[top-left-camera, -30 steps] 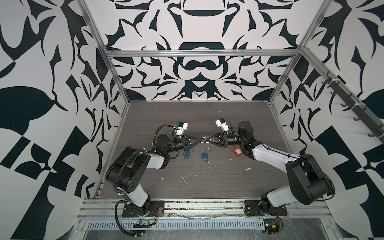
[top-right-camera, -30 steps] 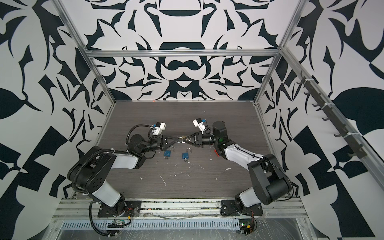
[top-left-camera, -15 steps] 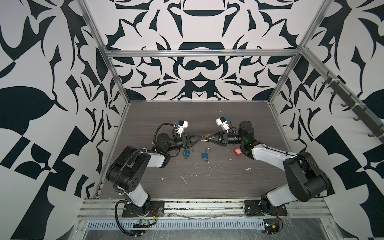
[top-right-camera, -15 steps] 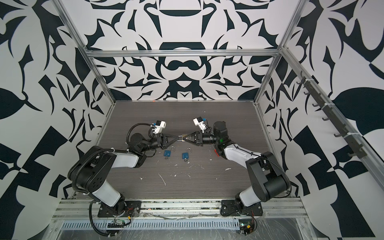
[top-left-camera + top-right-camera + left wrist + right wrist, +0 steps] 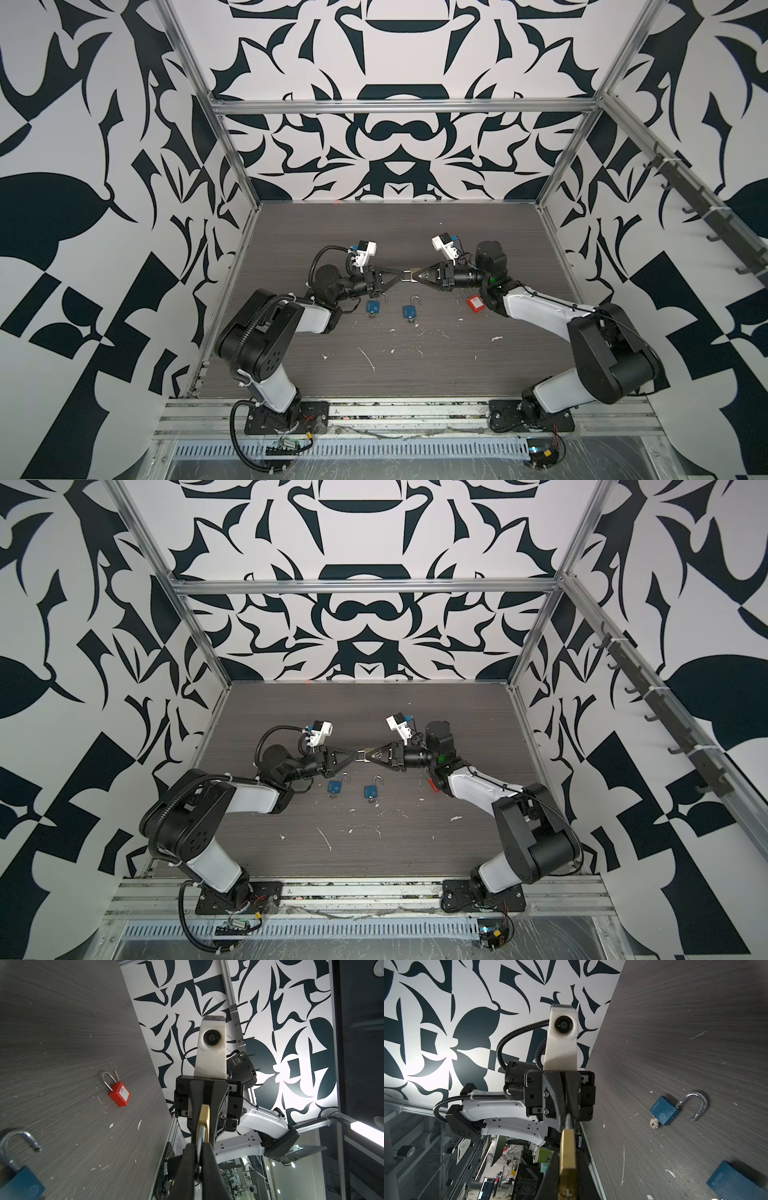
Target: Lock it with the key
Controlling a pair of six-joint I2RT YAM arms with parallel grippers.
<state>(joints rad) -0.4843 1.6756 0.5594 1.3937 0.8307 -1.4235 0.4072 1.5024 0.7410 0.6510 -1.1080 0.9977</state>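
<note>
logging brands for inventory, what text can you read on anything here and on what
"BLOSSOM", faint: side of the keyed blue padlock
"BLOSSOM", fainter: second blue padlock
red padlock, white label: too small to read
brass padlock: no text visible

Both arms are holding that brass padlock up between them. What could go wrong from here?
1. The left gripper pinches only the thin shackle of the brass padlock, while the right gripper clamps its body. Any sideways pull could slip the shackle free.
2. The lock hangs above the table, so a slip would likely drop it near the two open blue padlocks and could knock them.
</note>
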